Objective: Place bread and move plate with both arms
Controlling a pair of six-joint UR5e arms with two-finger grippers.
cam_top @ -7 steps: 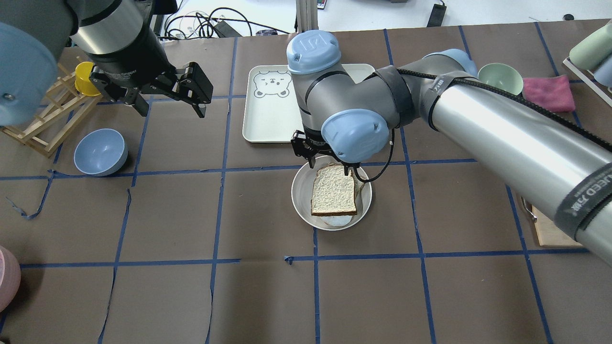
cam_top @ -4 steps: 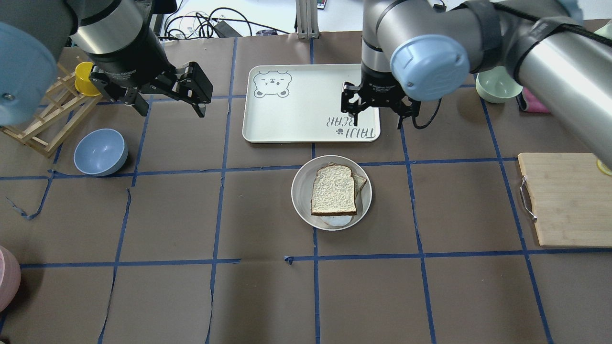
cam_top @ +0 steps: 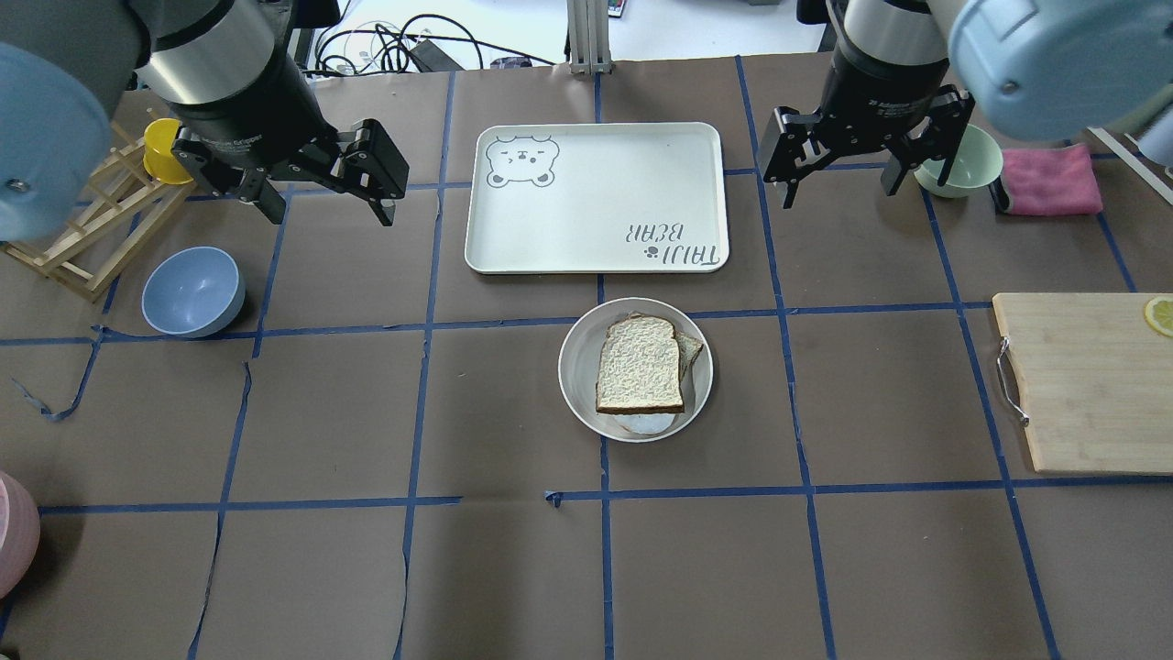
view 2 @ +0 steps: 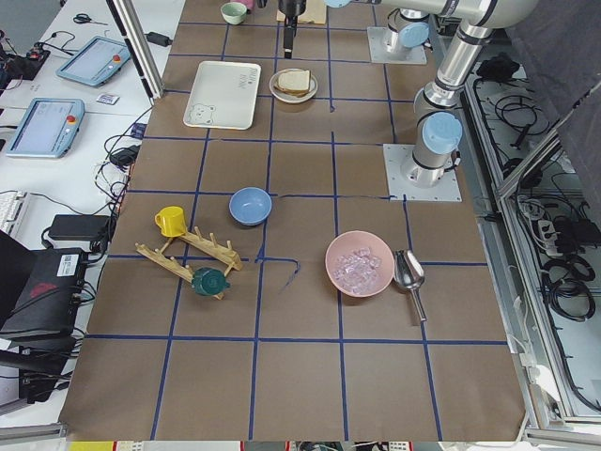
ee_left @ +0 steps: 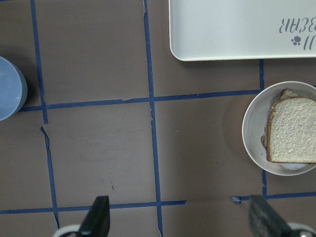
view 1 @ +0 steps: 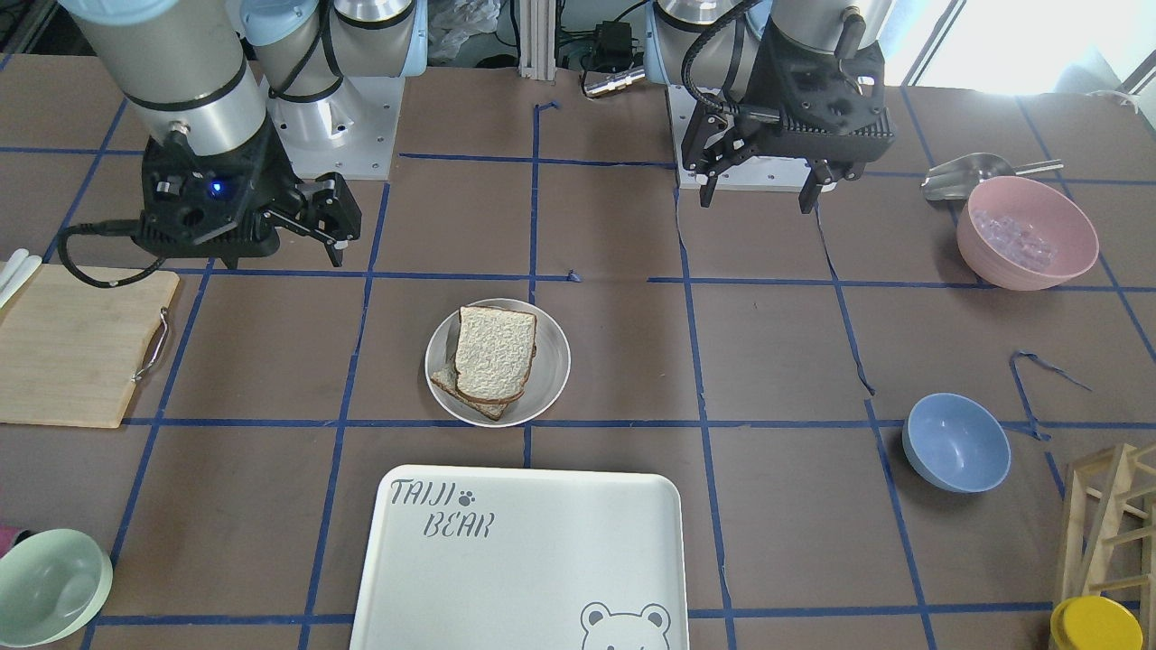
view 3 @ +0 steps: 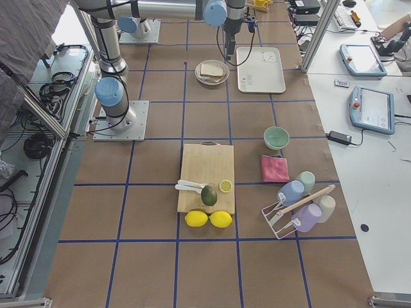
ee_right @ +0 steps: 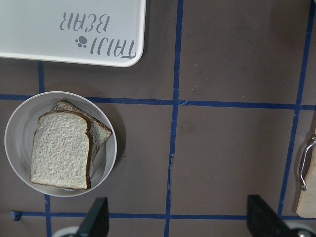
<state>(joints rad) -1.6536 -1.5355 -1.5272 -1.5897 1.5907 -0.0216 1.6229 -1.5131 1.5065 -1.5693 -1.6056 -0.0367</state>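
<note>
Left gripper [cam_top: 330, 215] and right gripper [cam_top: 840, 194] agape, empty, bread [cam_top: 640, 365] half-hiding lower slice [cam_top: 694, 353] on plate [cam_top: 575, 371]

Brown-papered worktop [cam_top: 348, 568], blue tape grid. Off-white plate [cam_top: 575, 385] near centre. TAIJI BEAR tray [cam_top: 596, 197] just beyond plate, away from robot. Robot's left of plate: blue bowl [cam_top: 192, 291], wooden rack [cam_top: 87, 234], pink bowl [view 1: 1027, 233], metal scoop [view 1: 962, 176]. Robot's right of plate: bamboo cutting board [cam_top: 1081, 385], green bowl [cam_top: 962, 172], pink cloth [cam_top: 1049, 181].
</note>
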